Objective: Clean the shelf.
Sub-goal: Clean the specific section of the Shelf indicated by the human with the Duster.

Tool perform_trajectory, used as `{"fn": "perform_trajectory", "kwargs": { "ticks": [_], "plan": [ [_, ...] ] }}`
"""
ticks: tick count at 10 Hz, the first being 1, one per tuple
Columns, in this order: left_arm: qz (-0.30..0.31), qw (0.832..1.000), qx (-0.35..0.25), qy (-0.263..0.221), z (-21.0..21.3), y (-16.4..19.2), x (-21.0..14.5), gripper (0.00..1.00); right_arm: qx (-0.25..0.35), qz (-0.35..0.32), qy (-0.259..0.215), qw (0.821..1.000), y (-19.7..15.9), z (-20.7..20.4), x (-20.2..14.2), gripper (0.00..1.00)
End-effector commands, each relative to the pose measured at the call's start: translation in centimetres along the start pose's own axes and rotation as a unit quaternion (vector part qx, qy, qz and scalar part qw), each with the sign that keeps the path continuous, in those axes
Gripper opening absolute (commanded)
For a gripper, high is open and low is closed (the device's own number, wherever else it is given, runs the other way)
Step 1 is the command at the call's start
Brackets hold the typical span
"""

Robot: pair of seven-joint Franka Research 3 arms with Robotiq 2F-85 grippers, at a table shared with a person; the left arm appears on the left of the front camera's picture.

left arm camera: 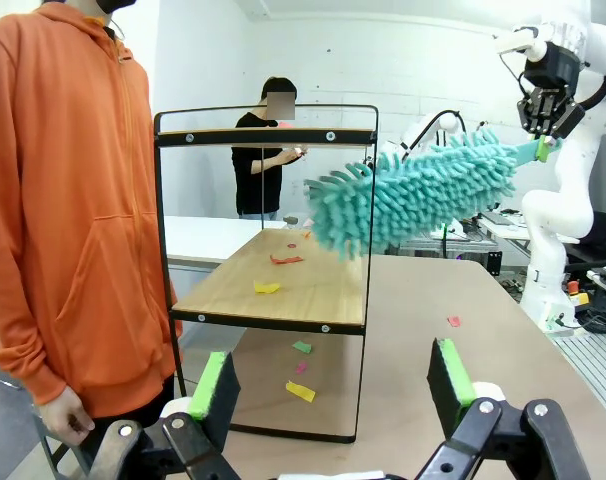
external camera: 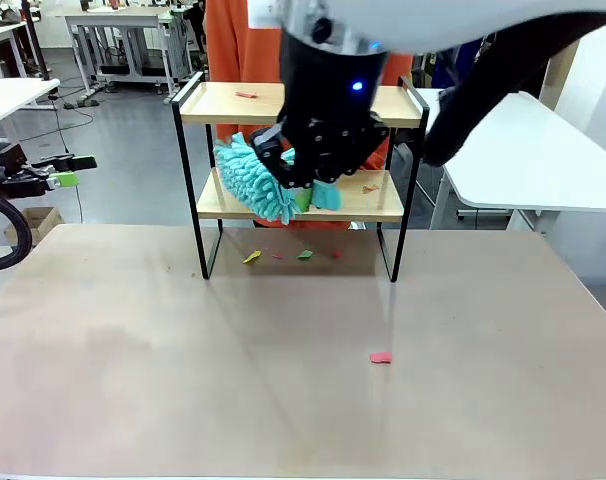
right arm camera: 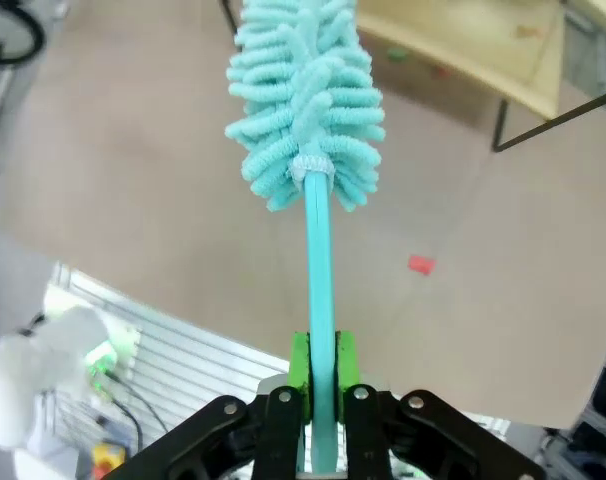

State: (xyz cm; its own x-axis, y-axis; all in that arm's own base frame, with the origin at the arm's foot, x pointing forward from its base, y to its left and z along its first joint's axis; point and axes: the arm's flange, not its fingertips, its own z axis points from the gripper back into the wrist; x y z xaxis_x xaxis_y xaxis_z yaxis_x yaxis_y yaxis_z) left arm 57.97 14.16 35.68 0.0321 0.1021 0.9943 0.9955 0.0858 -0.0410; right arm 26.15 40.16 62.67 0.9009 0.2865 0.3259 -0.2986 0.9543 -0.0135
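The shelf (external camera: 295,205) stands at the table's far side, with two light wooden boards in a thin black frame. My right gripper (external camera: 318,175) is shut on the thin handle of a teal fluffy duster (external camera: 255,182). In the right wrist view its green pads (right arm camera: 299,372) clamp the duster (right arm camera: 305,100). The left wrist view has the duster (left arm camera: 413,195) tilted, its tip at the shelf's (left arm camera: 273,290) open side, above the lower board. Coloured paper scraps (left arm camera: 267,288) lie on that board. My left gripper (external camera: 73,170) hangs open off the table's left side, its fingers (left arm camera: 215,385) spread wide.
A person in an orange hoodie (left arm camera: 73,220) stands right behind the shelf. More scraps (external camera: 278,256) lie on the table under the shelf, and a red one (external camera: 380,357) lies mid-table. One red scrap (external camera: 246,95) is on the top board. White tables stand beyond.
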Motion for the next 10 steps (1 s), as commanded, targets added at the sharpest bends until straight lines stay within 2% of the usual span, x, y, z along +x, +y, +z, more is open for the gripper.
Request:
{"fn": "perform_trajectory", "kwargs": {
  "ticks": [1, 5, 6, 7, 10],
  "plan": [
    [-0.003, 1.000, 0.001, 0.005, -0.1, -0.4, 0.2, 1.00, -0.030, -0.052, -0.036, 0.998, 3.1, -1.5, 2.2, 0.13],
    [-0.003, 1.000, 0.001, 0.005, -0.1, -0.4, 0.2, 1.00, -0.048, -0.086, -0.073, 0.992, 6.7, -5.5, 5.0, 0.13],
    [-0.003, 1.000, 0.001, 0.005, -0.1, -0.4, 0.2, 1.00, -0.031, -0.101, -0.078, 0.991, 6.1, -5.4, 4.9, 0.13],
    [-0.003, 1.000, 0.001, 0.005, -0.1, -0.4, 0.2, 1.00, -0.040, -0.062, -0.056, 0.996, 5.0, -5.3, 3.5, 0.13],
    [-0.003, 1.000, 0.001, 0.005, -0.1, -0.4, 0.2, 1.00, -0.040, -0.062, -0.056, 0.996, 5.0, -5.3, 3.5, 0.13]
  ]
}}
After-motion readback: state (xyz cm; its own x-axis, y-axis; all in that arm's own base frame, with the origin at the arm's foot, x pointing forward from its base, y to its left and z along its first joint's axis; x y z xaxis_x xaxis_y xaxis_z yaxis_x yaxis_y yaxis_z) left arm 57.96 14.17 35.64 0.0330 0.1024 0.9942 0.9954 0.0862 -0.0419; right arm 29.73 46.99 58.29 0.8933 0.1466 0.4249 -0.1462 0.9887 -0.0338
